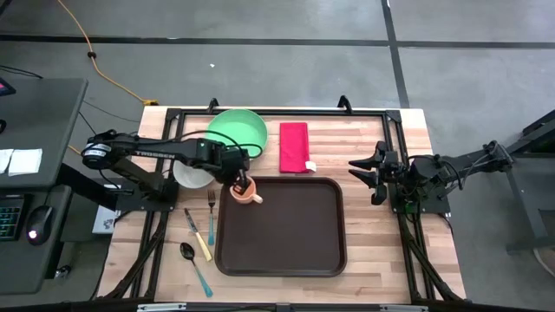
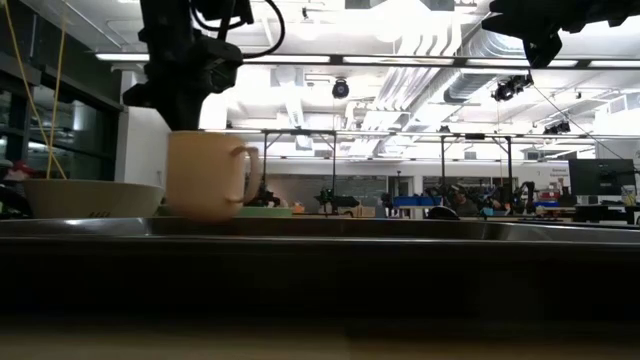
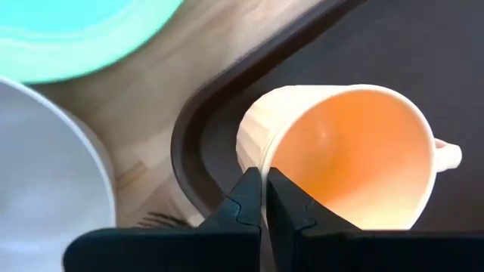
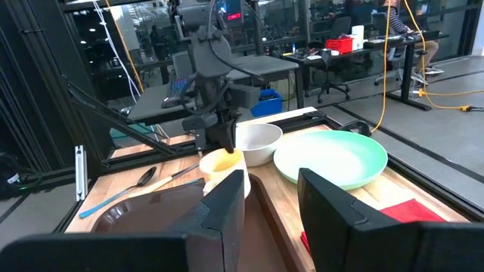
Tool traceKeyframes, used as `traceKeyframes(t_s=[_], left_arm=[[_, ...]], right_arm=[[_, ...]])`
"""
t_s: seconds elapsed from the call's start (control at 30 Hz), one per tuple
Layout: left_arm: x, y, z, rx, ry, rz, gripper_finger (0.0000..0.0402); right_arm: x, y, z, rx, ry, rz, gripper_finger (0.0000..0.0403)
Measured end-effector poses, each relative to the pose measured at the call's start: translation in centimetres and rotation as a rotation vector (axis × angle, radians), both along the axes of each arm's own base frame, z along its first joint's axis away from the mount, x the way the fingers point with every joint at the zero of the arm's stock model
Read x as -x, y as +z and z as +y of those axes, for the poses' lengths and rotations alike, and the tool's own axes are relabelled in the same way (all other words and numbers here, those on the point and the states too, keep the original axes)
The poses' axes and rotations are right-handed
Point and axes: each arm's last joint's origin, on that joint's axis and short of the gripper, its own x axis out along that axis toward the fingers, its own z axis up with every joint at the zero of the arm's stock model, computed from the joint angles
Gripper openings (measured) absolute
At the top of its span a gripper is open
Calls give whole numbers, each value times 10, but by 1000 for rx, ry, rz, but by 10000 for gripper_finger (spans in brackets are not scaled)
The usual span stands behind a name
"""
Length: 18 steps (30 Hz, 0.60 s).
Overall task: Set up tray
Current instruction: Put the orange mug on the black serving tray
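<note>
Left hand [image 1: 240,183] pinched closed, right hand [image 1: 371,176] parted, waiting aside

Matte black jointed left arm [image 1: 147,154], white lettering, black two-fingered pincer [image 3: 265,198]

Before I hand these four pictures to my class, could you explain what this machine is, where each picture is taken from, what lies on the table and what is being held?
It is a robot with two dark arms at a wooden table, each ending in a two-finger gripper. One picture looks straight down from above, one looks level across the tabletop, and two come from cameras on the arms' wrists.

On the table lie a brown tray, a green plate, a white bowl, a red napkin, a fork, a knife and a spoon.

The left gripper is shut on the rim of a cream mug, which is at the tray's corner nearest the bowl; the level view shows it upright. The right gripper waits at the table's right side, open and holding nothing.
</note>
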Motion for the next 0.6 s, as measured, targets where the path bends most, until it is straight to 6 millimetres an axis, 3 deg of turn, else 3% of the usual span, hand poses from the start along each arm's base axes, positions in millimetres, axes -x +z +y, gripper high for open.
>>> traceKeyframes(t_s=[0.6], left_arm=[[6,-14,0,-5,65,84,37]], right_arm=[[0,0,0,-11,-4,-3,103]])
